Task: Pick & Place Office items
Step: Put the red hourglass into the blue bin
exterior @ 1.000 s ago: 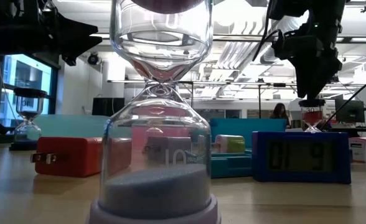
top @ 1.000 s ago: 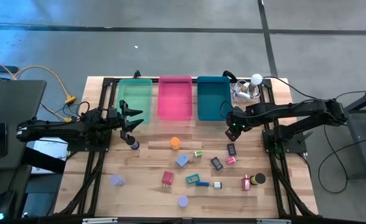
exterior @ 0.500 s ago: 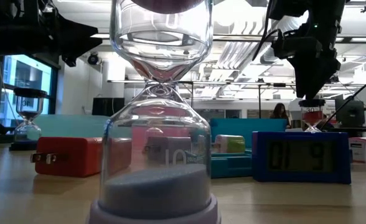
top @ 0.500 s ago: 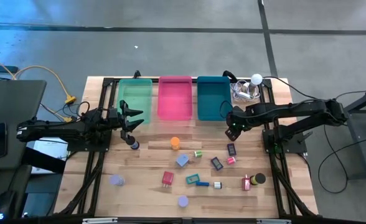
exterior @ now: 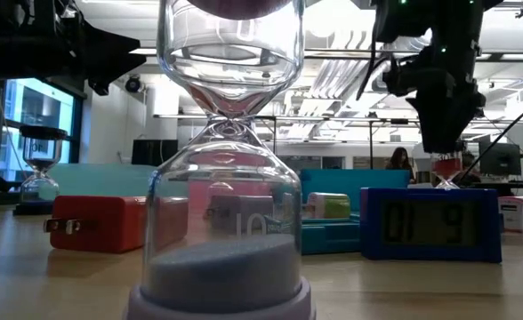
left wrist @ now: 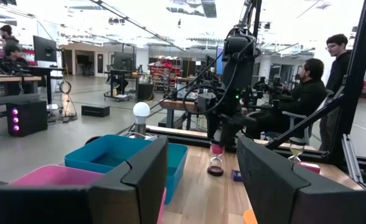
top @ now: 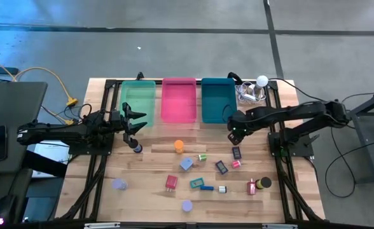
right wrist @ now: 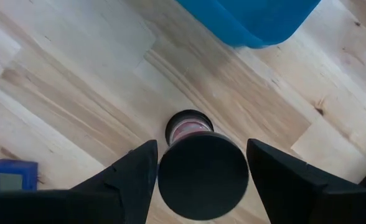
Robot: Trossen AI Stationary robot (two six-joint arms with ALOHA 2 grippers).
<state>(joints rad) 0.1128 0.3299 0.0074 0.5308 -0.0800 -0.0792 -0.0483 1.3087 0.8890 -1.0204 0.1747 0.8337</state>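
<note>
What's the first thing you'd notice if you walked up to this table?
A big clear hourglass with pale sand fills the low view, standing close to the camera at the table's near edge. Three bright trays, green, pink and teal, sit in a row at the far side. The right gripper hangs over a dark-capped hourglass with pink sand near the teal tray.
</note>
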